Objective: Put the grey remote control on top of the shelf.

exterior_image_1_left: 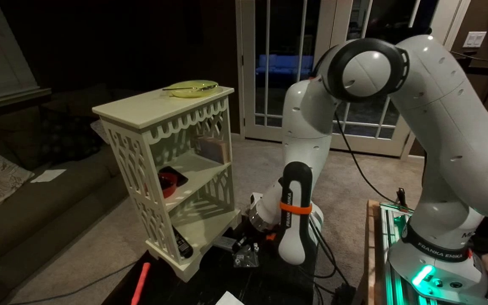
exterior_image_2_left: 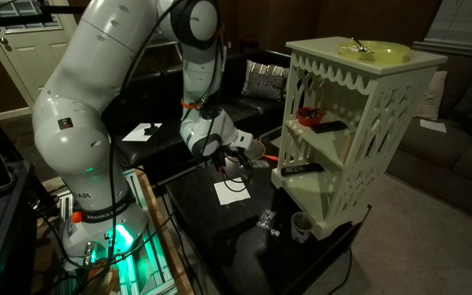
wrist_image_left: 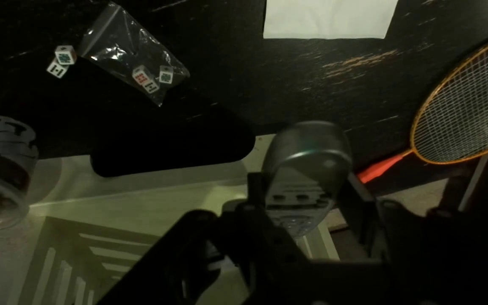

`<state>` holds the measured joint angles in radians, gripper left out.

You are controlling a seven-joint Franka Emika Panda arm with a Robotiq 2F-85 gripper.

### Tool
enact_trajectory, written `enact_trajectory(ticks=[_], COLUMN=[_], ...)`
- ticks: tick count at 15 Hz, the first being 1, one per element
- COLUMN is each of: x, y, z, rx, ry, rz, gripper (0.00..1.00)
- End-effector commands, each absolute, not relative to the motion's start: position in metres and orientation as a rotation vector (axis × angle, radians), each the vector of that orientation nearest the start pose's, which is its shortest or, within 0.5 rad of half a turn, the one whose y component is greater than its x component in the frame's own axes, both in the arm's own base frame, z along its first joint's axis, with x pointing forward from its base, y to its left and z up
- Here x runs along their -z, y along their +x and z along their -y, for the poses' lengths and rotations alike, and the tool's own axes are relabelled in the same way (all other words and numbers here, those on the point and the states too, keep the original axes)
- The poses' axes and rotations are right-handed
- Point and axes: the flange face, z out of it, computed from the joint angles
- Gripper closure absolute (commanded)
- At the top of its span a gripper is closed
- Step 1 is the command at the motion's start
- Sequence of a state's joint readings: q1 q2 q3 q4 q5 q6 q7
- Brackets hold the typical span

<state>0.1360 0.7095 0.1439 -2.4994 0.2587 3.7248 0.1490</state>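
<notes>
The grey remote control [wrist_image_left: 307,165] is between my gripper's fingers [wrist_image_left: 305,186] in the wrist view, its rounded end toward the camera. The fingers press on both its sides. In an exterior view my gripper [exterior_image_2_left: 231,159] is low over the black table, with the remote's button end [exterior_image_2_left: 260,164] sticking out toward the shelf. In an exterior view the gripper [exterior_image_1_left: 248,237] is dim and partly hidden by the arm. The cream-white shelf [exterior_image_1_left: 138,111] stands upright on the table beside the gripper; its flat top [exterior_image_2_left: 312,46] is well above the gripper's height.
A yellow-green plate [exterior_image_2_left: 383,51] with a fork lies on the shelf top. The tiers hold a red bowl [exterior_image_2_left: 309,116], a flat black object [exterior_image_2_left: 329,126] and a black remote [exterior_image_2_left: 302,169]. A bag of dice [exterior_image_2_left: 266,219], a cup [exterior_image_2_left: 301,227], paper [exterior_image_2_left: 232,191] and a racket [wrist_image_left: 472,97] lie around.
</notes>
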Motion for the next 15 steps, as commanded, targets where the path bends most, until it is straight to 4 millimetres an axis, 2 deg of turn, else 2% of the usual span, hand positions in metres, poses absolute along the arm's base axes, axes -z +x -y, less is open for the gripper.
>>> enact_trajectory(ticks=[1, 6, 7, 10, 12, 13, 15], x=[-0.149, -0.215, -0.222, -0.265, -0.297, -0.31, -0.337], y=[0.401, 0.393, 0.414, 0.419, 0.403, 0.415, 0.417], z=[-0.093, -0.092, -0.099, -0.108, -0.106, -0.112, -0.117], rx=[0.813, 0.952, 0.981, 1.053, 1.12, 1.148, 1.183], ry=[-2.914, -2.841, -2.823, -2.773, -2.726, -2.697, -2.645], rz=[-0.288, -0.292, -0.296, -0.321, -0.371, -0.391, -0.416], gripper=[0.77, 0.77, 0.77, 0.77, 0.77, 0.77, 0.77])
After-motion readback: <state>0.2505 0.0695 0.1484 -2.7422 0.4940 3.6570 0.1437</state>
